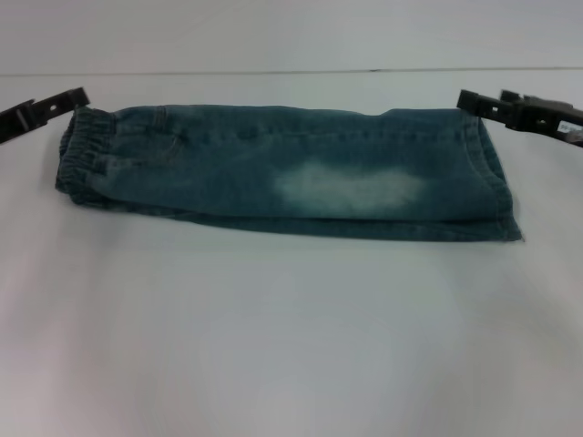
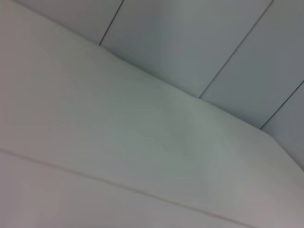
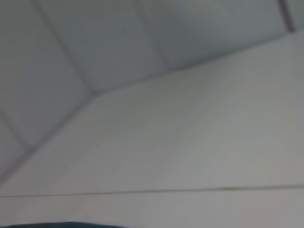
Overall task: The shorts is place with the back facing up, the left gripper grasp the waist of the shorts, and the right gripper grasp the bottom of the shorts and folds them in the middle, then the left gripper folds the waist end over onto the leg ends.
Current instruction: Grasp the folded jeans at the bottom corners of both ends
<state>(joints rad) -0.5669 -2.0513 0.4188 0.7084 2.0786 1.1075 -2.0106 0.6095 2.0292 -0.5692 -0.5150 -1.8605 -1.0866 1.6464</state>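
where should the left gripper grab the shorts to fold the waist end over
On the waist, the puckered elastic band at the left end of the shorts. The left gripper already sits just beyond that band's far corner, so I would come in from the left, where the band's thick gathered edge gives something to pinch.

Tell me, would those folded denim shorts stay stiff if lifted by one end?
Probably not: the shorts lie limp and flat on the table, so they would likely droop. The puckered waist looks stretchy. Doubled denim seems fairly heavy, unlikely to slide easily.
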